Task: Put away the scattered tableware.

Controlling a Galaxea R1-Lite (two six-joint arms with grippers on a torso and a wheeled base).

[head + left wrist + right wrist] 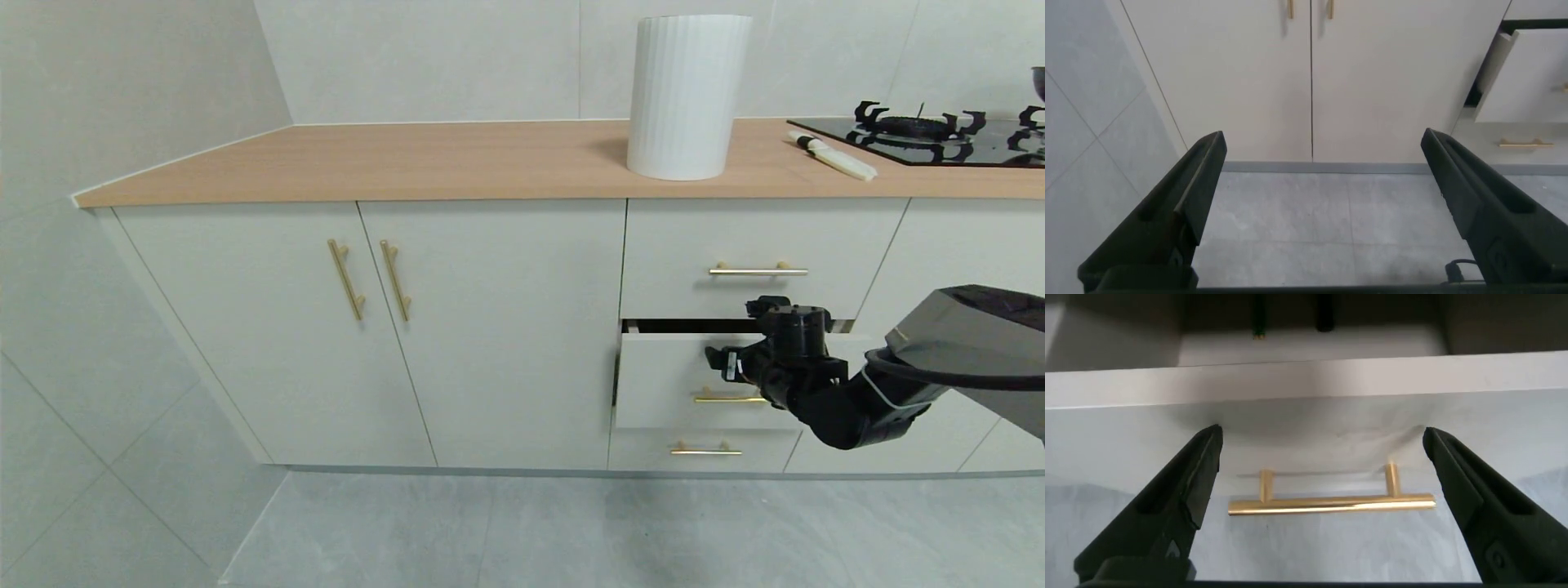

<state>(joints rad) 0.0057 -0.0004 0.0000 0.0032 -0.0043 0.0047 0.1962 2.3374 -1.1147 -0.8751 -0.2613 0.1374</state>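
Note:
A pale long utensil with a dark band lies on the wooden countertop, beside the stove. The middle drawer of the right-hand cabinet stands slightly pulled out, a dark gap showing above its front. My right gripper is just in front of that drawer, open. In the right wrist view the gold drawer handle lies between and beyond the spread fingers of the right gripper, not touching them. My left gripper is open and holds nothing, low over the floor, facing the cabinet doors.
A tall white ribbed cylinder stands on the counter above the drawers. A black gas stove is at the far right. Closed drawers sit above and below the opened one. Grey tiled floor lies in front; a wall closes the left side.

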